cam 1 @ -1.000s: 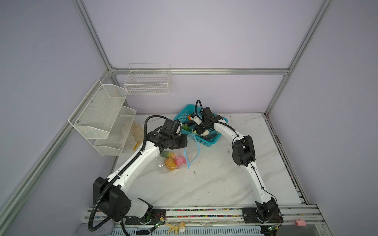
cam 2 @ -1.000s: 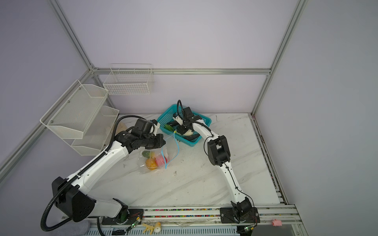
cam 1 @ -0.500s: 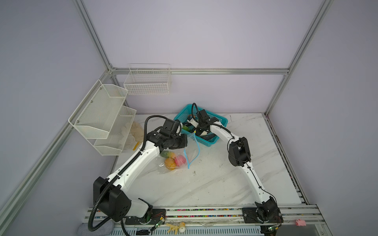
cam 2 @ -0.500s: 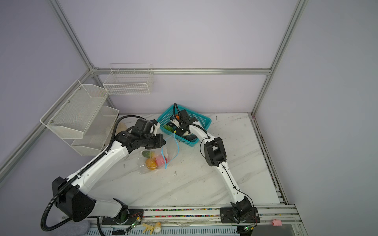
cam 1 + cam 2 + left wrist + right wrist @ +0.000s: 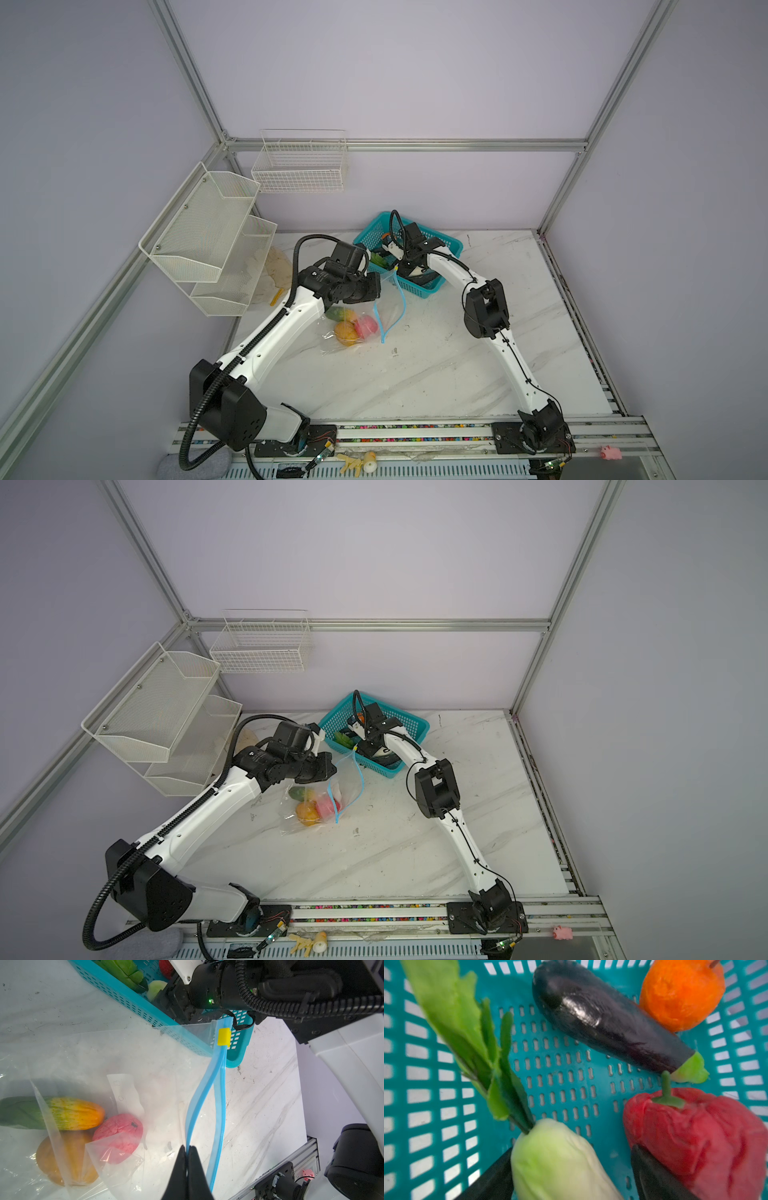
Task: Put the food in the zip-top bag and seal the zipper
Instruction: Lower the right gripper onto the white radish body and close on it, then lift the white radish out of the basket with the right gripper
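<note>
Two pincers: left pincer (image 5: 188, 1148) clamps the zipper (image 5: 220, 1084); right pincer (image 5: 572, 1150), open astride pale radish (image 5: 556, 1159), risks pinching the adjacent red pepper (image 5: 695, 1136).

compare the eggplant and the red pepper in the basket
The eggplant is dark purple, long and glossy; the red pepper is squat, wrinkled and matte. The eggplant lies clear of the right gripper; the pepper sits beside one finger. Both lie in the teal basket, green-stemmed.
</note>
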